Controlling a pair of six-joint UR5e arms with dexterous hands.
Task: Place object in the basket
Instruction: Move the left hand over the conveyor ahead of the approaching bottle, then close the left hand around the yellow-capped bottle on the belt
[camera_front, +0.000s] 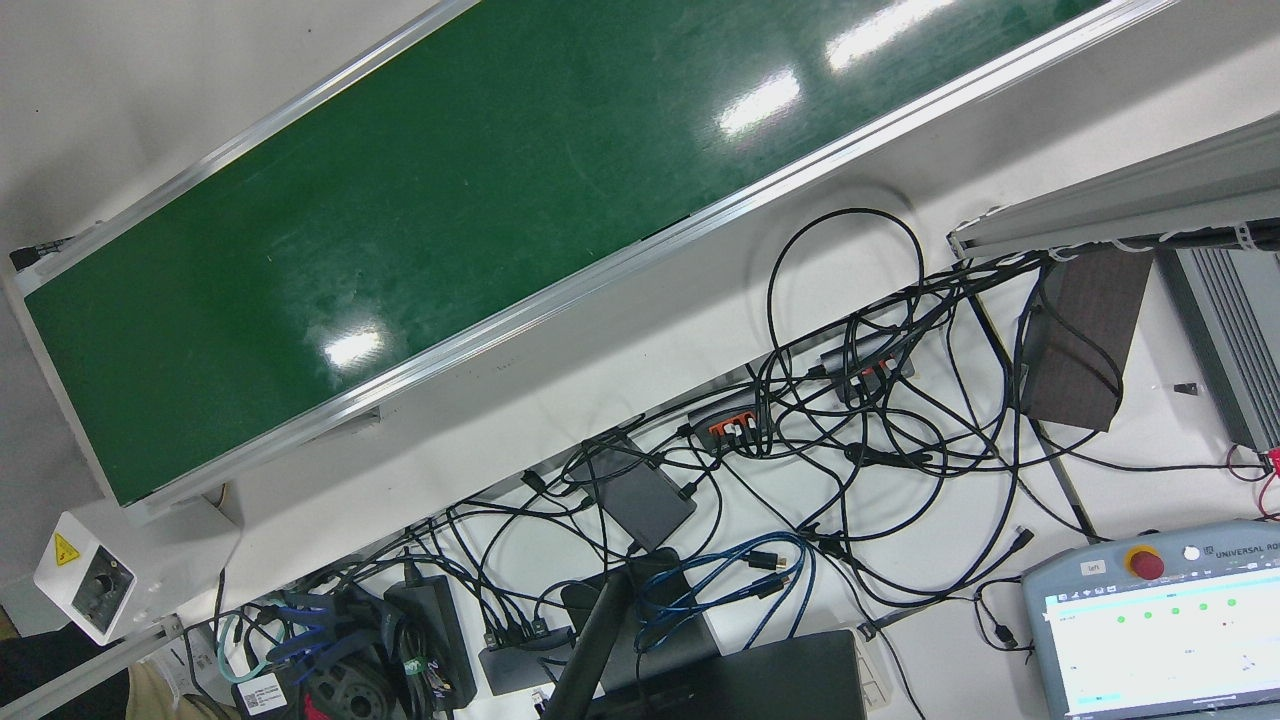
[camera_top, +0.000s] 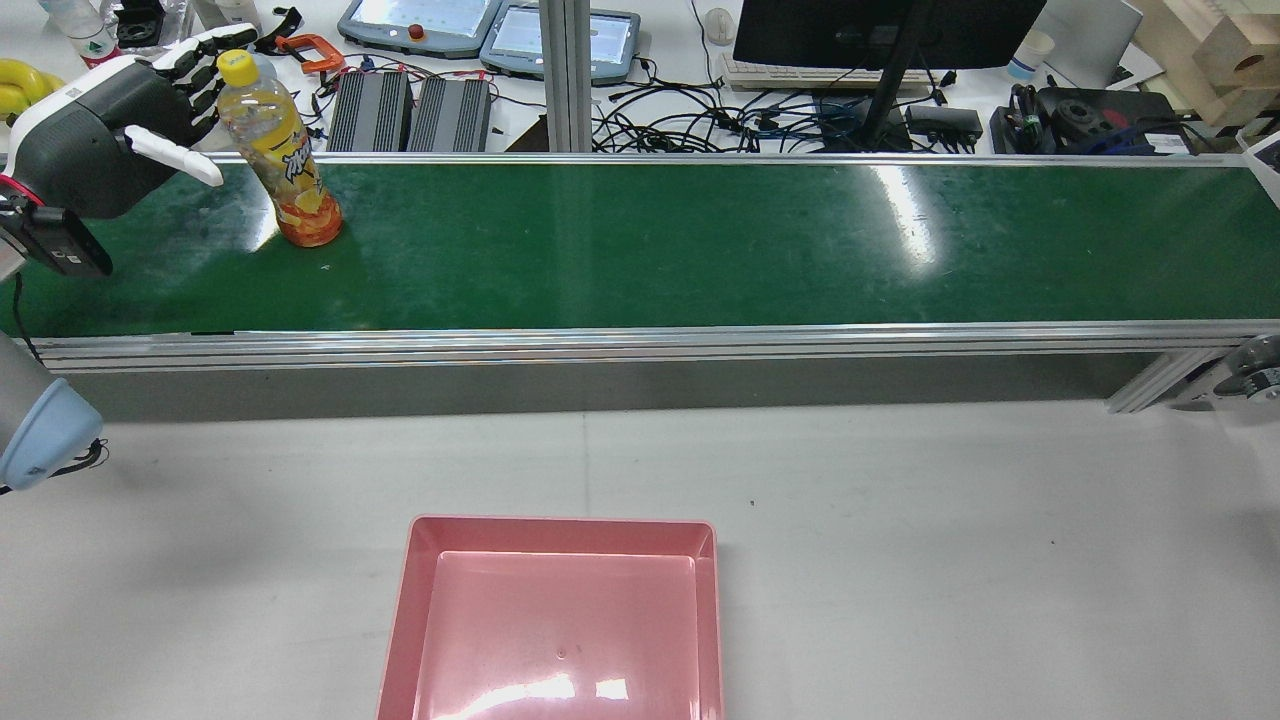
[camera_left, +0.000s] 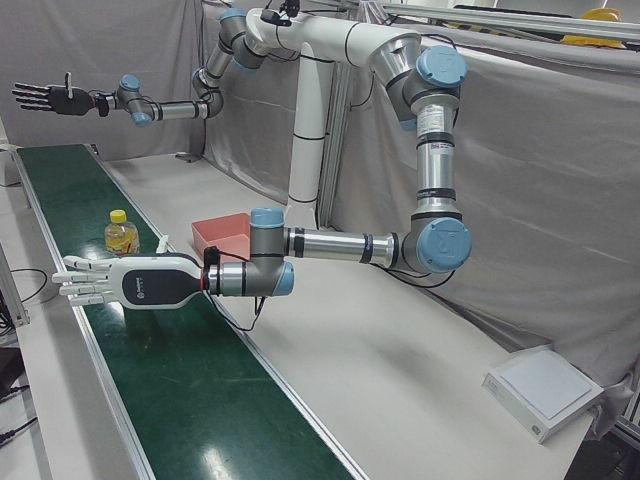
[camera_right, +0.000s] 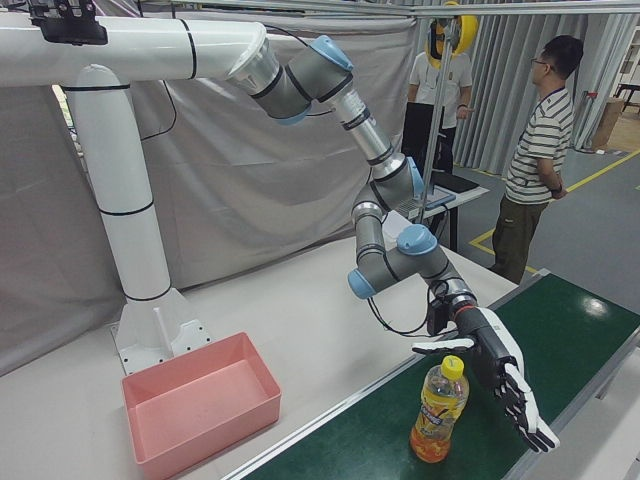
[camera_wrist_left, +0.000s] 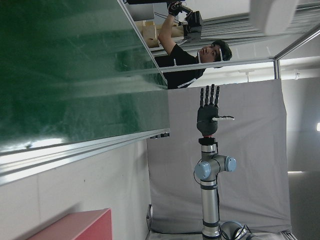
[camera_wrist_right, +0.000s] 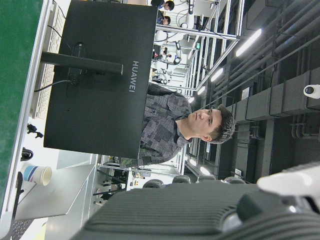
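Observation:
A yellow-capped bottle of orange drink (camera_top: 285, 160) stands upright at the left end of the green conveyor belt (camera_top: 700, 240). It also shows in the left-front view (camera_left: 121, 235) and the right-front view (camera_right: 440, 412). My left hand (camera_top: 110, 120) is open with its fingers spread. It hovers just beside the bottle without touching it, as the side views (camera_left: 120, 283) (camera_right: 495, 375) also show. My right hand (camera_left: 45, 97) is open and empty, raised high over the belt's far end; the left hand view (camera_wrist_left: 209, 112) shows it too. The empty pink basket (camera_top: 560, 620) sits on the white table in front of the belt.
Aluminium rails (camera_top: 640, 340) edge the belt. Beyond it lie tangled cables (camera_top: 700, 125), a monitor (camera_top: 880, 25), teach pendants (camera_top: 420, 20) and power units (camera_top: 410, 112). A person (camera_right: 535, 150) stands past the belt's end. The white arm pedestal (camera_right: 140, 260) rises behind the basket.

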